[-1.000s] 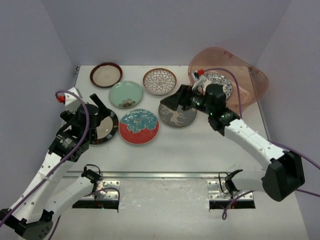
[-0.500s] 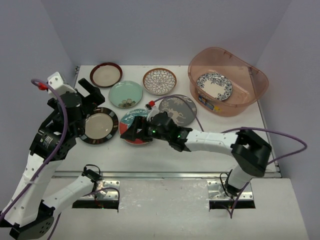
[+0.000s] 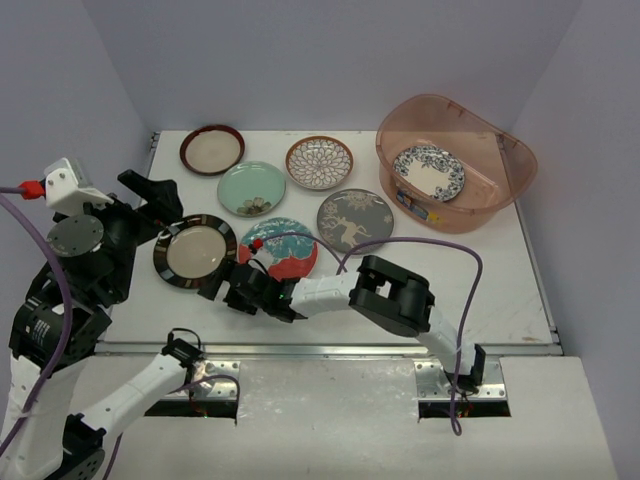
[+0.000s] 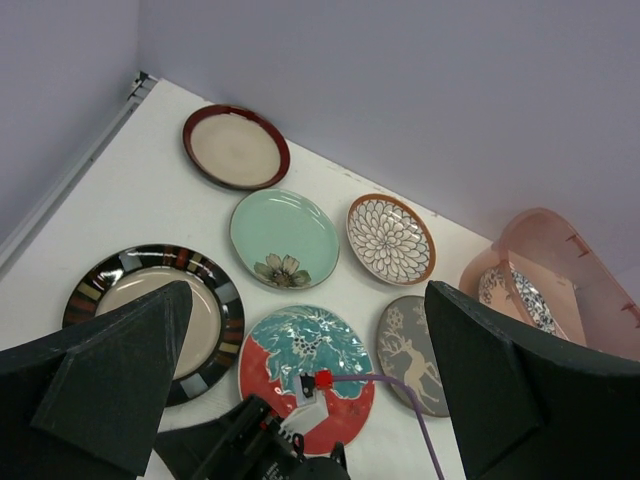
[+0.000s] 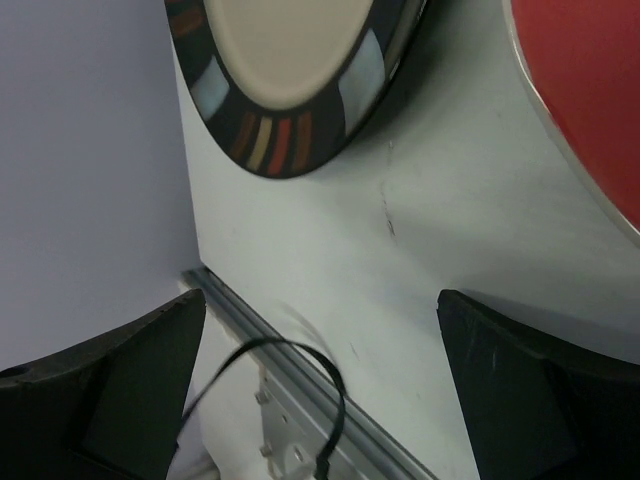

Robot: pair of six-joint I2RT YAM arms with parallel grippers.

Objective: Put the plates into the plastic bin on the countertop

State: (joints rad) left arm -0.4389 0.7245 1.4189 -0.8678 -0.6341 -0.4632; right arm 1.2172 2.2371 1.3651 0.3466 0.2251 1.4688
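A metal rail (image 3: 330, 350) runs along the front edge of the white surface (image 3: 480, 270). Just behind it, near the front left corner, the right claw (image 3: 215, 290) sits low over the surface. Its fingers are spread wide with nothing between them, and it points at the gap between the striped plate (image 3: 195, 250) and the red plate (image 3: 290, 255). Those two plates lie flat side by side, the striped one nearer the left edge.

The left claw (image 3: 158, 200) hangs high over the left edge, beside the striped plate. It too is spread and holds nothing.

Further back, the deer plate (image 3: 355, 220) lies right of the red plate, around the middle of the surface. The mint plate (image 3: 252, 187) is behind the red one, with the lattice plate (image 3: 319, 162) to its right. The cream plate (image 3: 212, 148) lies closest to the far left corner.

The bin (image 3: 500, 190) stands at the far right corner. One blue plate (image 3: 428, 172) rests inside it, tilted against its floor and left wall. The other six plates are all outside on the surface.
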